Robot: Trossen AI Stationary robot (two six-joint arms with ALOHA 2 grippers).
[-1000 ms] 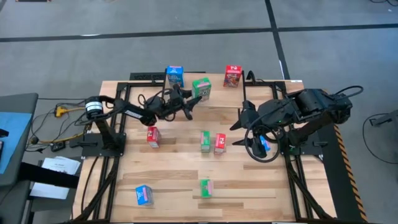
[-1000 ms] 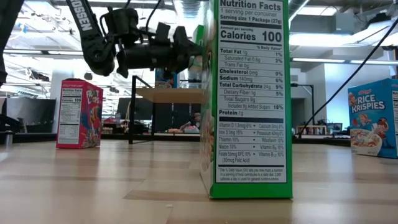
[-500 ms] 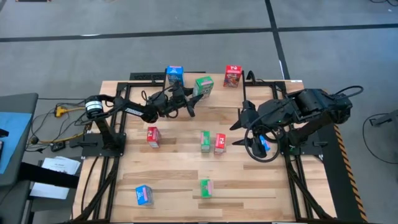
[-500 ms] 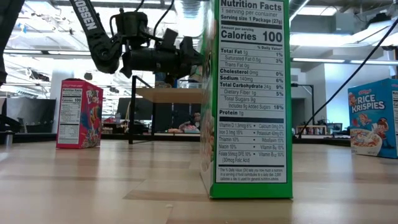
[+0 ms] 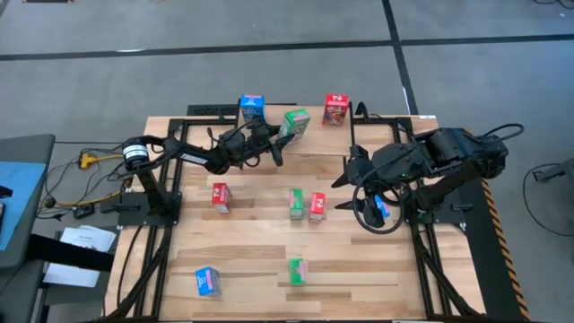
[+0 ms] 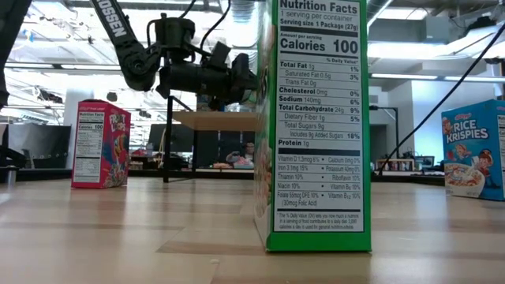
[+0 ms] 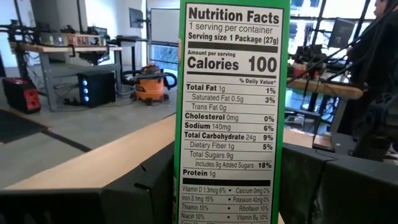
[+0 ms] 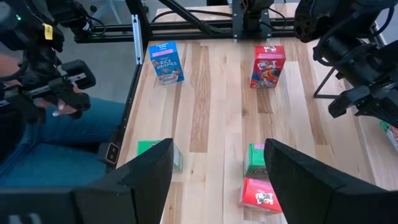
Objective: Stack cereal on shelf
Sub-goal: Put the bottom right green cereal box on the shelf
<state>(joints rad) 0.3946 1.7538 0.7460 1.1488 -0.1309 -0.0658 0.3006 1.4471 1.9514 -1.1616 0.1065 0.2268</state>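
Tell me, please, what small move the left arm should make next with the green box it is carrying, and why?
Probably ease it down upright. The left gripper is shut on the green cereal box, held tilted above the shelf between the blue box and red box. The right gripper waits open.

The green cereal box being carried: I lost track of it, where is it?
In the high view the green cereal box is held by the left gripper, between the blue box and red box.

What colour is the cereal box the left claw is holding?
Green. The held cereal box shows best in the left wrist view, gripped by the left claw.
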